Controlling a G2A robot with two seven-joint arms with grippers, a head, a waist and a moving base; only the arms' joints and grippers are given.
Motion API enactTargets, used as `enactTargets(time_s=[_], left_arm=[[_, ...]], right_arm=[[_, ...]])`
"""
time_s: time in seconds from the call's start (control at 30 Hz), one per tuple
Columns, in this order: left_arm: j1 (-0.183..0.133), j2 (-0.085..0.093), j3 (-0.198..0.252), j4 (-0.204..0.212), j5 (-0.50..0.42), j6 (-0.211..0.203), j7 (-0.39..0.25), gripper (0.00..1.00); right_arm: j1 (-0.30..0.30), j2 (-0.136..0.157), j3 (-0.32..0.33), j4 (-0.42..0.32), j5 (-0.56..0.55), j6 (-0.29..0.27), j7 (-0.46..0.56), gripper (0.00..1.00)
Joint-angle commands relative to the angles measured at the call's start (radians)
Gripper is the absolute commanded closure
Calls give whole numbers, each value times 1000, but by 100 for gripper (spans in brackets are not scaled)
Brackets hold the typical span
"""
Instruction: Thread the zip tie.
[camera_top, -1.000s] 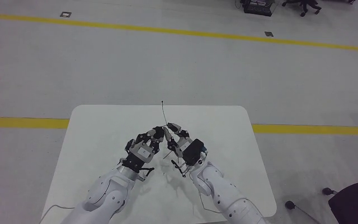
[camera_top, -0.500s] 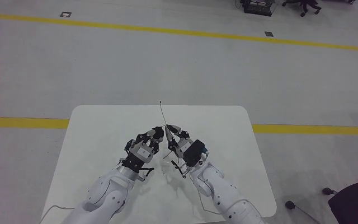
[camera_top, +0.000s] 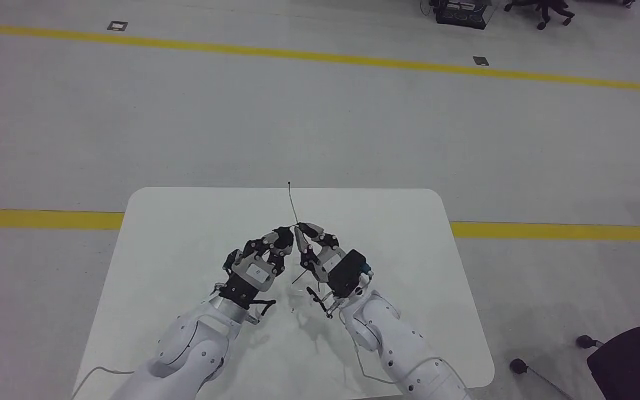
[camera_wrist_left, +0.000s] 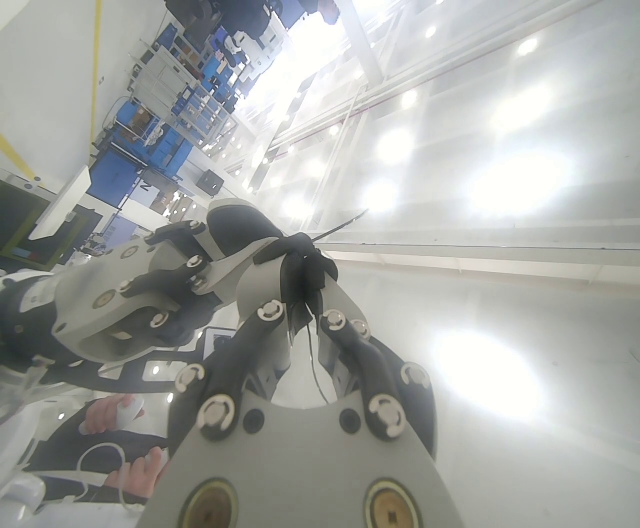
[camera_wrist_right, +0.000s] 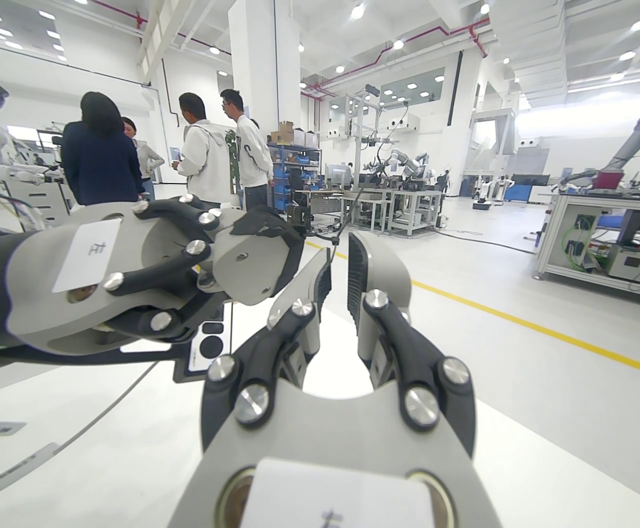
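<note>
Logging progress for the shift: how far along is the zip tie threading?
Done: the zip tie is picked up, clear of the table. In hand: the left end effector grips it, with the right end effector alongside. To do: its free end sticks out straight with no loop visible, so threading remains.

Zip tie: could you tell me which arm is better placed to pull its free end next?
Probably the right: the right gripper is open around the zip tie, while the left gripper is shut on it, anchoring it.
</note>
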Motion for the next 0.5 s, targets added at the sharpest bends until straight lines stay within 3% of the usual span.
enactTargets(time_s=[0.0, 0.47], left_arm=[[0, -1, 0, 1, 0, 0, -1, 100], [2, -4, -3, 3, 2, 4, -3, 100]], right_arm=[[-1, -2, 2, 0, -2, -2, 0, 90], [-8, -13, 16, 3, -12, -16, 4, 100]])
